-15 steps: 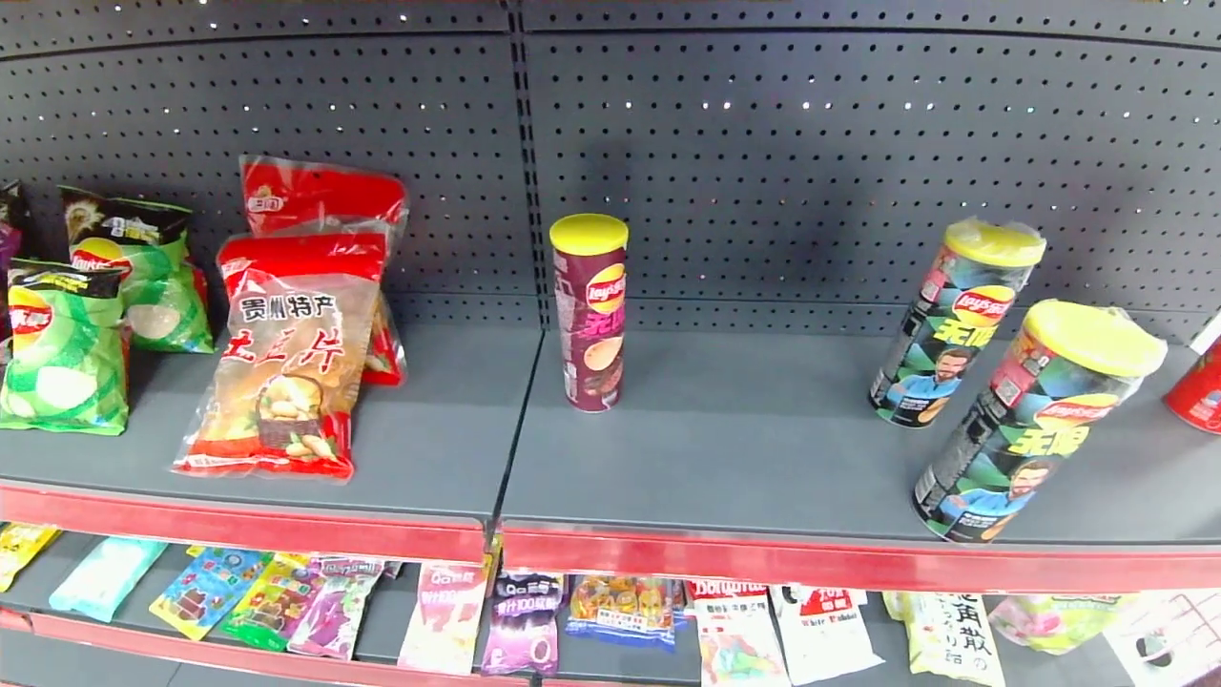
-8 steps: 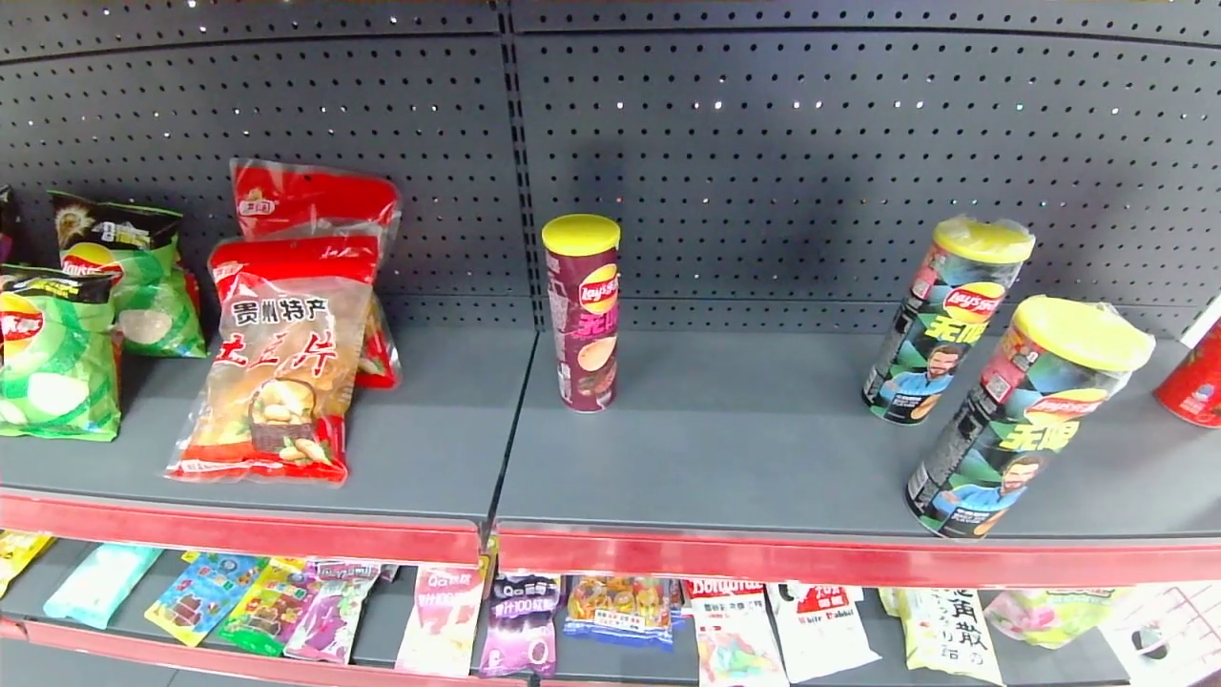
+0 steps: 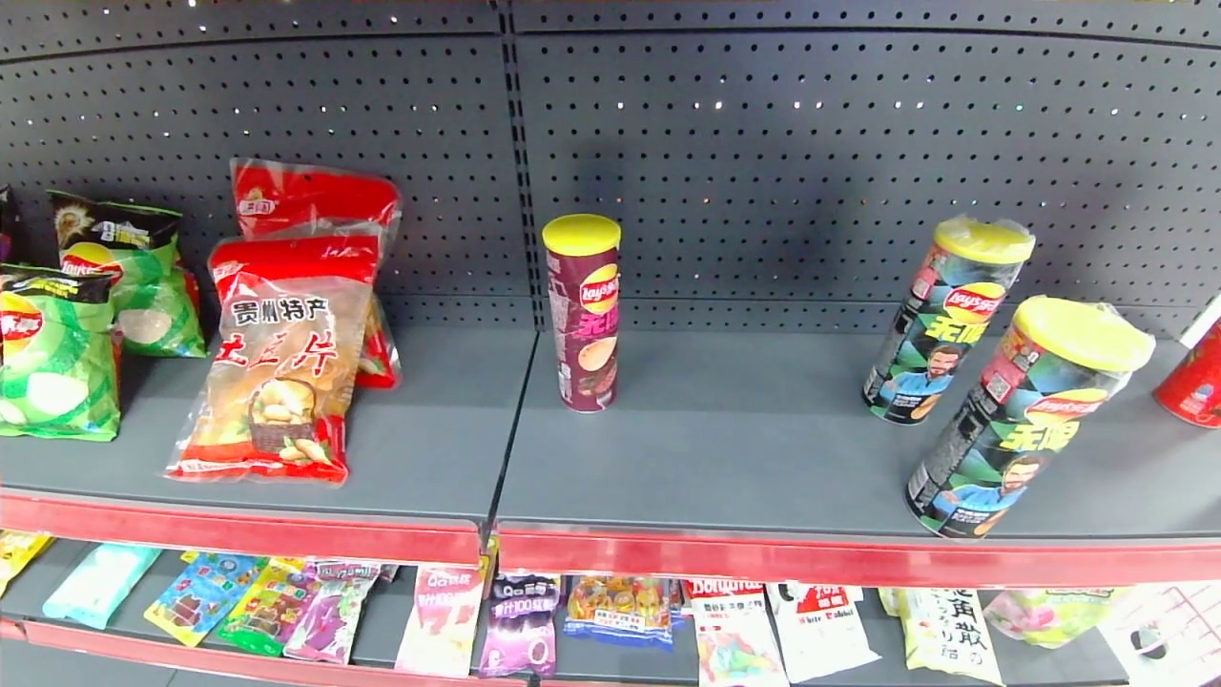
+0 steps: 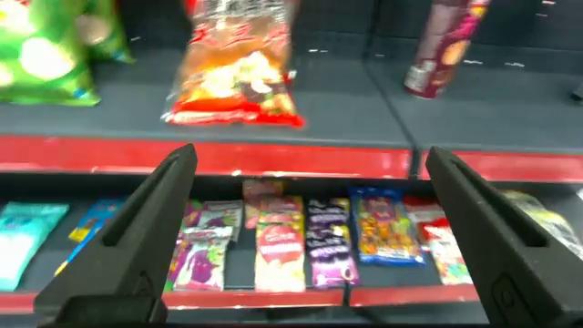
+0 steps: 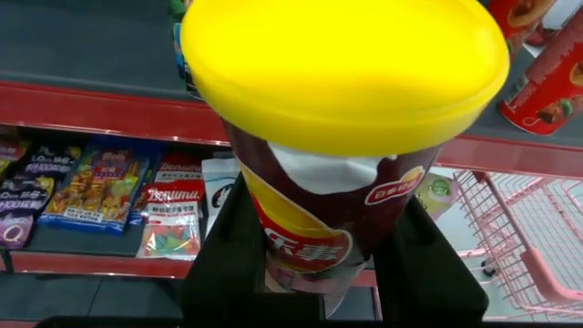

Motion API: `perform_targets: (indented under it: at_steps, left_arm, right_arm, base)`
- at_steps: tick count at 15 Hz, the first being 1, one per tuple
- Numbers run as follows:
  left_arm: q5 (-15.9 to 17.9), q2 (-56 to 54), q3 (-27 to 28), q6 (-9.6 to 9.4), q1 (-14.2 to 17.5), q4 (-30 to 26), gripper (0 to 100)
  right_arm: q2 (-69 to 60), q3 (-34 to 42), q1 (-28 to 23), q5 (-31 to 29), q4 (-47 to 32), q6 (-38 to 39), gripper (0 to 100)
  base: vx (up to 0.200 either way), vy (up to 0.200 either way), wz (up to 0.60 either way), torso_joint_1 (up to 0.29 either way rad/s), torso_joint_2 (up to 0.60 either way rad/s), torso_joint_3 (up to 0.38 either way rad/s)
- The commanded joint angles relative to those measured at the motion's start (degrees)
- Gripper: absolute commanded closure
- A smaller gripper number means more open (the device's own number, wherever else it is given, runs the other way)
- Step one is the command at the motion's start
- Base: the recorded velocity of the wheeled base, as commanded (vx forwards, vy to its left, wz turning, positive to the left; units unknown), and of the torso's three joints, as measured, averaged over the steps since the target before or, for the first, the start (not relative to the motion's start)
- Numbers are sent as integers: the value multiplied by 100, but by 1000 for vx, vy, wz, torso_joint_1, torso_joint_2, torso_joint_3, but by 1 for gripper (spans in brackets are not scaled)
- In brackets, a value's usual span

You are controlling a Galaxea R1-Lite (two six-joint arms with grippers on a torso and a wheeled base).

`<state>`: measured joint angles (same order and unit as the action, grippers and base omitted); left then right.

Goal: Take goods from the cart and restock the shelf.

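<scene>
Chip can (image 5: 342,109), lid toward wrist camera, gripped by right claw (image 5: 319,264), left claw (image 4: 310,155) wide, empty

- A purple chip can (image 5: 342,137) with a yellow lid is clamped in the right tool (image 5: 321,273), pressed on both sides by black fingers (image 5: 228,264).
- Beyond the can, a shelf (image 5: 100,109) with a red front edge is seen.
- Red cans (image 5: 551,82) are stood on that shelf, to one side of the can.
- Snack packets (image 5: 100,182) are laid on the level below.
- A pink wire cart (image 5: 537,246) is parked behind the can.
</scene>
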<state>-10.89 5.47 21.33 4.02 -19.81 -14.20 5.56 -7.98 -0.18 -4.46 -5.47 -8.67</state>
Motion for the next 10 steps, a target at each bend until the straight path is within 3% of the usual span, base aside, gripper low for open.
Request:
perform_targets:
  at_steps: [1,2,3,4,5,6,8,10]
  left_arm:
    - [394,1826,1083,-42,-32,67,0]
    - [728,2836,1584,-60,-41,278,0]
    - [1036,3293,1699,-103,-41,533,0]
    - [1713,3988,1725,-174,-41,1121,0]
    - [1976,4234,1716,-209,-41,1332,0]
    - [2820,5016,1760,-394,-41,1868,0]
    - [3005,6088,1927,-684,-41,2317,0]
    - [3040,7125,2270,-771,-76,3055,0]
  right_arm:
    - [33,-45,-8,24,2,-3,100]
    - [24,-36,18,112,2,5,100]
    - [15,-45,27,209,2,14,100]
    - [7,-80,18,323,11,14,100]
    - [-2,-107,9,314,20,14,100]
    - [-11,-203,-17,288,2,14,100]
    - [156,-397,-17,297,2,14,100]
    - [314,-511,36,332,11,14,100]
  base:
    - [0,0,0,0,0,0]
    - [0,0,0,0,0,0]
    - [0,0,0,0,0,0]
    - [0,0,0,0,0,0]
    - [0,0,0,0,0,0]
    - [0,0,0,0,0,0]
    - [0,0,0,0,0,0]
    - [0,0,0,0,0,0]
